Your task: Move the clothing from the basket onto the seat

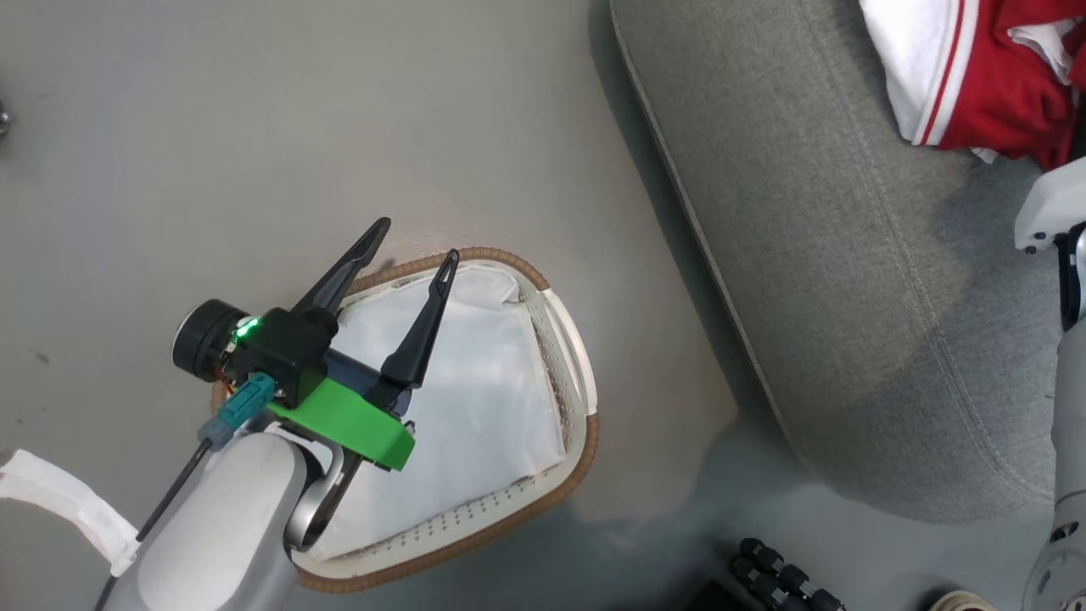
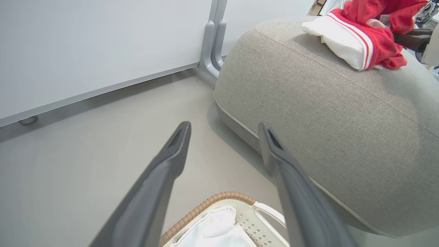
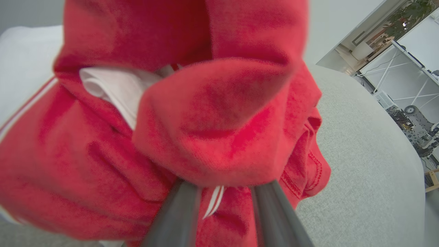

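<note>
Clothing (image 1: 976, 76) lies on the seat (image 1: 806, 255), far right. The right end effector (image 3: 223, 188) is buried in red fabric and its grip cannot be told; the left end effector (image 1: 416, 239) stands released over the basket (image 1: 585, 424). Recommend parting fully and withdrawing straight, so that no fold snags.

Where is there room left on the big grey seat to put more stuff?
The seat is bare from its stitched edge facing the basket up to the clothing, which crowds its far corner. The floor beyond the basket is bare too. The open left gripper hangs over the basket.
</note>
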`<state>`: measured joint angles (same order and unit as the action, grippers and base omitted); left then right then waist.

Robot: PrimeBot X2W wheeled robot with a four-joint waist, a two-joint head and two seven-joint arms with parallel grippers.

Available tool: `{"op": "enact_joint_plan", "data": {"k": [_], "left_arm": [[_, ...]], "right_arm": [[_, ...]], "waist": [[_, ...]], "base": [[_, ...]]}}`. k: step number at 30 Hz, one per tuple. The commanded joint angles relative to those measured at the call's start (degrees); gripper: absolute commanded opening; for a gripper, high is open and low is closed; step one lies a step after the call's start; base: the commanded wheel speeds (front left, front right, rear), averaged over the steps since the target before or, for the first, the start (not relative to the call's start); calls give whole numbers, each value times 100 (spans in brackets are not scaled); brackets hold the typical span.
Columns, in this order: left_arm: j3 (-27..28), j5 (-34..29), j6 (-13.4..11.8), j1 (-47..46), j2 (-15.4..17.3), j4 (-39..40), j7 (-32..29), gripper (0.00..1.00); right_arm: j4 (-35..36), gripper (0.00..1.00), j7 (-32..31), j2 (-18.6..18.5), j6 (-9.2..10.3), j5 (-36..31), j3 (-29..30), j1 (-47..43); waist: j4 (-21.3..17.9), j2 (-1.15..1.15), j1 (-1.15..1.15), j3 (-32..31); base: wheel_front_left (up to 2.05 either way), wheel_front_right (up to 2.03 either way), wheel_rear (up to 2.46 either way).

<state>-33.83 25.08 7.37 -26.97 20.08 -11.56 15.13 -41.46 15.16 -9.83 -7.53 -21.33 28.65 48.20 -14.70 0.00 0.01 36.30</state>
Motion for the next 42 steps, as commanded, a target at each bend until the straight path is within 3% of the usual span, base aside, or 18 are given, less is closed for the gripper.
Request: {"op": "enact_joint_plan", "data": {"k": [1,9,21,31,42], "left_arm": [[39,-15,19,100,-36,-34,3,100],[300,-57,19,417,-330,-127,3,100],[1105,-280,19,1011,-755,-238,3,100],[2255,-690,19,1463,-1099,-426,2,100],[3183,-1049,19,1957,-1431,-672,2,100]], "right_arm": [[136,100,-2,18,8,20,30,-188],[1133,100,-1,198,8,464,-297,-1018],[2312,100,-1,334,7,1629,-1832,-1737],[2325,100,0,559,8,2126,-2578,-2261],[2034,100,0,670,7,2314,-2725,-3015]], "waist": [[-69,0,-1,-325],[-58,0,-1,-1086],[290,0,-1,-1871],[859,0,-1,-2291],[1275,0,-1,-2769]], "base": [[0,0,0],[0,0,0],[0,0,0],[0,0,0],[0,0,0]]}}
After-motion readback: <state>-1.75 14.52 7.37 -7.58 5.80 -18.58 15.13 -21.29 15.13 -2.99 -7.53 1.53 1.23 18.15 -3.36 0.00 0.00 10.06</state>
